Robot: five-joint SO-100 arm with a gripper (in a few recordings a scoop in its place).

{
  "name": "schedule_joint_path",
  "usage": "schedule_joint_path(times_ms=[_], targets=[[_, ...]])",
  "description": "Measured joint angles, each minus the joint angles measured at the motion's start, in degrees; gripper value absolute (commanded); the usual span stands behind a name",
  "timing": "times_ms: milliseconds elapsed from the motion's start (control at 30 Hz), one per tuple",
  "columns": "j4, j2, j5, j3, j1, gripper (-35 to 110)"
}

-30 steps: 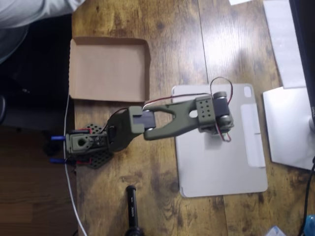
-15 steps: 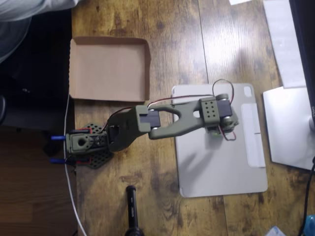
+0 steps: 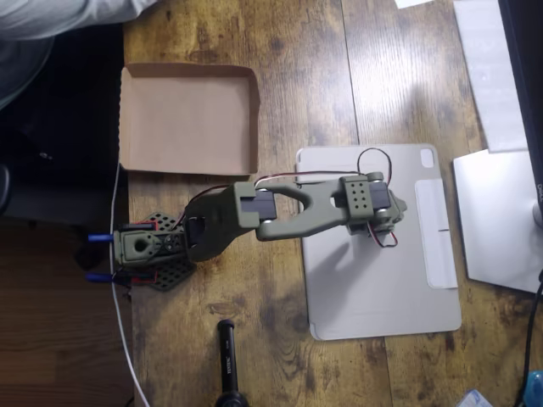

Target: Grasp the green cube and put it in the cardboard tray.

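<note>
In the overhead view the olive-green arm reaches right from its base (image 3: 140,250) across the wooden table. Its gripper (image 3: 377,219) points down over the upper part of a flat grey tablet cover (image 3: 382,288). The wrist block hides the fingers, so I cannot tell how the jaws stand. The green cube is hidden, with no part of it showing around the gripper head. The cardboard tray (image 3: 188,119) lies at the upper left, up and left of the gripper, and its inside is bare.
A black cylindrical object (image 3: 227,365) lies near the bottom edge. White sheets and a grey stand (image 3: 496,216) sit at the right. A person's grey sleeve (image 3: 59,17) shows at the top left. A white cable (image 3: 119,280) runs along the table's left edge.
The elbow has shifted slightly to the right. The wrist has tipped further down over the tablet cover, so the gripper head looks more compact.
</note>
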Motion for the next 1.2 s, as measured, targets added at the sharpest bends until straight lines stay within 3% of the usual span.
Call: schedule_joint_path(times_ms=[467, 900, 1200], targets=[[-7.12, 0.44, -1.23, 7.82, 0.79, 34], [-8.17, 0.62, -0.7, 7.73, 0.79, 12], [-8.17, 0.97, -1.23, 7.73, 0.79, 9]])
